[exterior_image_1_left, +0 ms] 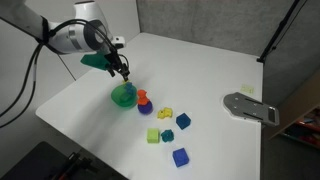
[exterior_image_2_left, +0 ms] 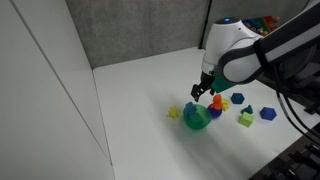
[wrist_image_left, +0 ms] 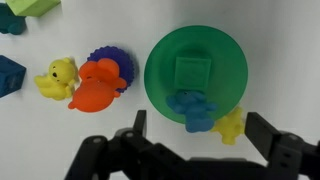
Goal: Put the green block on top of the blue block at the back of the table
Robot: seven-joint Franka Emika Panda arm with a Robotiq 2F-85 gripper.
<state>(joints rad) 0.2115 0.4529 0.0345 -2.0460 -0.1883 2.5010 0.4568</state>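
One arm (exterior_image_1_left: 75, 38) is reaching down, its gripper (exterior_image_1_left: 124, 77) hovering above the bowl (exterior_image_1_left: 123, 97) holding the green block (wrist_image_left: 190, 73), fingers (wrist_image_left: 138, 124) spread apart.

No text, label, brand name, number or sign can be read in either exterior view or in the wrist view. In the wrist view, the green bowl (wrist_image_left: 196, 72) shows a raised square shape at its centre. It is too blurred to tell whether it carries a letter or a figure.
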